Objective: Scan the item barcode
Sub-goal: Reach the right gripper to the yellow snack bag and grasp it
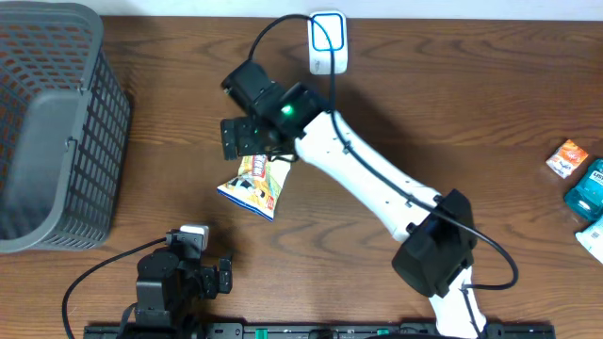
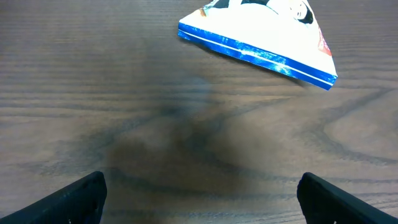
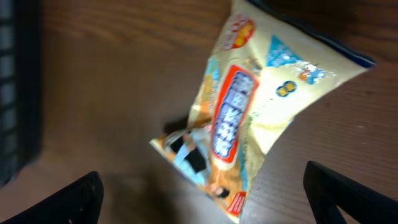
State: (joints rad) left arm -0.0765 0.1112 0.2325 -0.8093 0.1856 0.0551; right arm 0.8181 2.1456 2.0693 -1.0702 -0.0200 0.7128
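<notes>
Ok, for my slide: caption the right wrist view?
Open right gripper over a snack bag on the wooden table.

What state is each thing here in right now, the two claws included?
snack bag, lying flat, not gripped.
right gripper, open, over the snack bag.
left gripper, open, holding nothing.
mesh basket, upright, nothing visible inside.
white device, on the table.
orange box, lying near the right edge.
</notes>
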